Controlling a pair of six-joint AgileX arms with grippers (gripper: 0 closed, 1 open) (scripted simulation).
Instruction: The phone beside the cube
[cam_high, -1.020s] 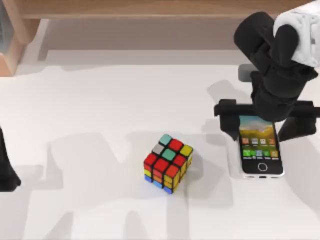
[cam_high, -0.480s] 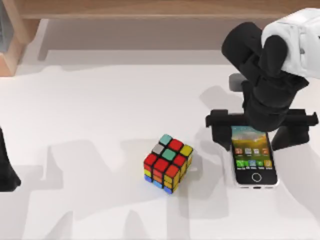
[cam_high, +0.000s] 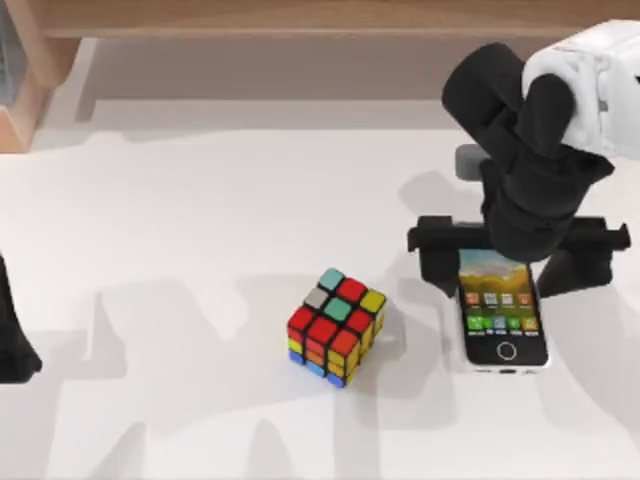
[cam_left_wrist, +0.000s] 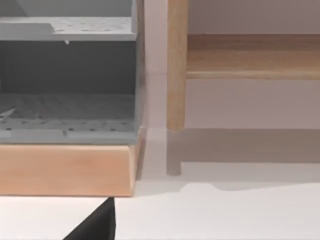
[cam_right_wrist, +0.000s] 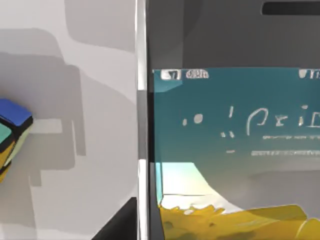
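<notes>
- Here the phone (cam_high: 503, 318) is held face up just above the white table (cam_high: 200, 220), over its right half, with its long axis running from the far edge toward the near edge.
- Its round home button is at the near end, and its far end is tucked under the right gripper (cam_high: 515, 262).
- The lit screen shows orange-green wallpaper and rows of app icons; in the right wrist view the phone (cam_right_wrist: 230, 150) appears close up, teal at the top of the wallpaper and yellow lower down.
- The right gripper's two black fingers (cam_high: 437, 262) stand one on each side of the phone's far end, closed on the phone's sides, gripping it.
- The cube (cam_high: 337, 327) sits to the phone's left, near it but apart, mostly red stickers facing up.
- The left arm (cam_high: 12, 335) rests at the table's left edge; whether its fingers are apart or together cannot be told.
</notes>
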